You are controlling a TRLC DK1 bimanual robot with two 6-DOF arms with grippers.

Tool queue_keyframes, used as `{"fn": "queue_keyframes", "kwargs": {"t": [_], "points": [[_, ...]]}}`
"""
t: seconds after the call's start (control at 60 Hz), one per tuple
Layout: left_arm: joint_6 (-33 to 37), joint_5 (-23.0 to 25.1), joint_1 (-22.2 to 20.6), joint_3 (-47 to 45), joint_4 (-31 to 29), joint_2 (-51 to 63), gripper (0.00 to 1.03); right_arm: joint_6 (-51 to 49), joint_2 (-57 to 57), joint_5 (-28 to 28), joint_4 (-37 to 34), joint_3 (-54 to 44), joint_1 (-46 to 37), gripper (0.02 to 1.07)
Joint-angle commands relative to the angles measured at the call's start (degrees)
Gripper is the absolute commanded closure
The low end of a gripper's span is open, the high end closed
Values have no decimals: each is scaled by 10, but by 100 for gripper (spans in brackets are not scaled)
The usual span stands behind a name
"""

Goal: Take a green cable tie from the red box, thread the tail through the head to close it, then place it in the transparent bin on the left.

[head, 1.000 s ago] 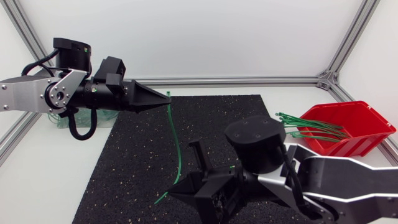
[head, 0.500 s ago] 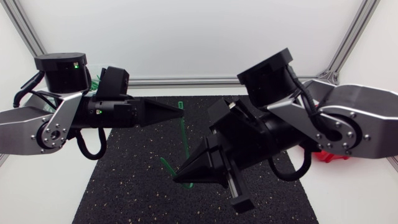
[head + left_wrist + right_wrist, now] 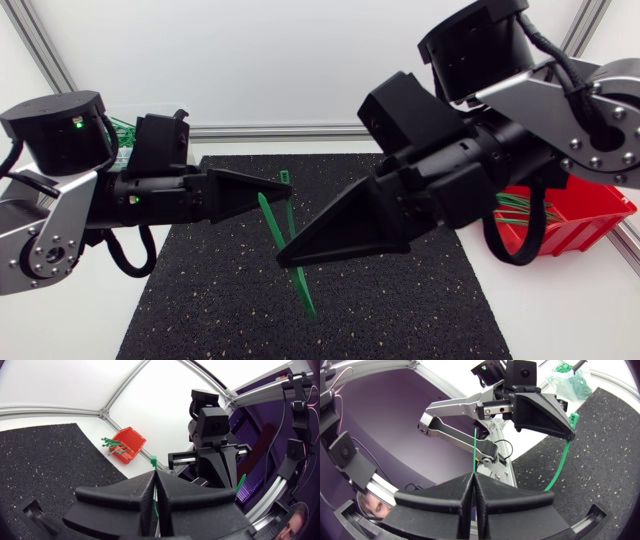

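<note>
Currently the left tool [image 3: 286,189] is closed on the green cable tie [image 3: 302,290]. Its two fingers are pressed together on the strap, and the head [image 3: 153,461] stands just past the fingertips. The right tool [image 3: 283,260] is likewise clamped on the same tie. It pinches the thin tail [image 3: 475,447], which projects straight out beyond its fingertips. The two tools point toward each other, tips near but apart, the right one slightly higher than the left. Between them the strap bends in a loop that hangs below both tools, above the black mat [image 3: 220,300] on the table. The red box [image 3: 590,215] lies well behind the right tool, beside that arm, with spare ties [image 3: 114,445] sticking out over its rim. The transparent bin [image 3: 568,377] sits behind the left tool, past that arm's wrist, and holds green ties.
</note>
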Motion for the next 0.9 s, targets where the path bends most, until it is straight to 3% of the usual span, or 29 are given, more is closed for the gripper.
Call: {"fn": "queue_keyframes", "kwargs": {"t": [0.0,0.333,0.6,0.667,0.883], "points": [[-29,1,-6,-22,21,-32,99,81,-13,-12,-4,14,11,101],[-36,0,-38,-45,29,-96,99,328,-63,-25,46,15,16,101],[-34,-11,-50,-60,43,-114,99,433,-59,-28,130,18,14,101],[-34,-13,-51,-63,45,-119,99,487,-53,-28,127,19,10,101],[-22,-33,-53,-66,49,-122,99,501,-49,-26,100,19,5,101]]}}
